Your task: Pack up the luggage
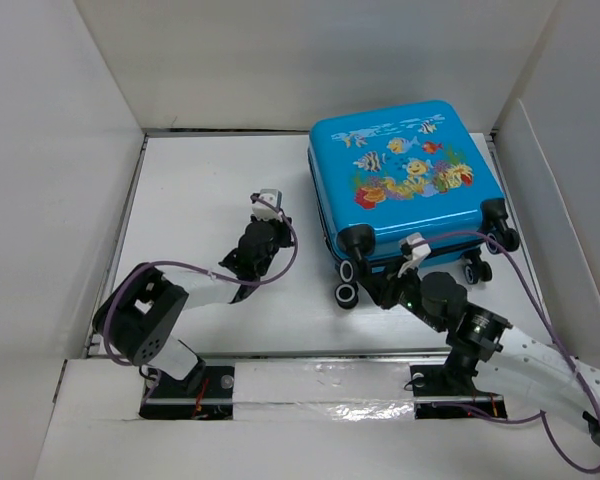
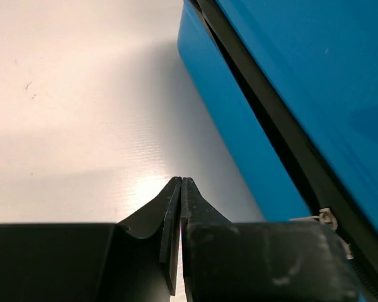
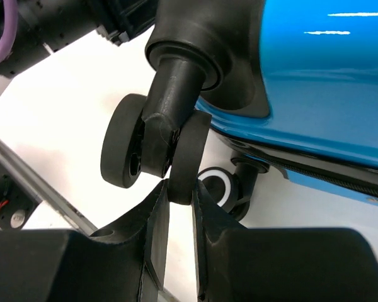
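Left fingers (image 2: 180,189): fully closed, tips pressed together, holding nothing. They hang well above the white tabletop (image 1: 210,180).

Right fingers (image 3: 178,192): closed onto one disc of a black twin caster wheel (image 3: 190,148), one finger on each face of the disc. The caster stem rises from a black corner housing on the luggage (image 1: 405,170). A second wheel (image 3: 217,185), with a white hub, sits just behind the gripped one.

Container: the luggage is shut. Both blue shells meet along a black seam band, so the interior and any contents cannot be seen.

Orientation: the luggage lies flat on the tabletop, printed fish face up. Its long axis runs from the right fingers away toward the far wall, slightly skewed. The wheeled end points at the right fingers; the top end points away from them.

Position relative to the fingers:
- Left fingers: the blue side wall runs ahead and to the right of the tips, near but not touching.
- Right fingers: the shell lies directly beyond and above the gripped wheel.
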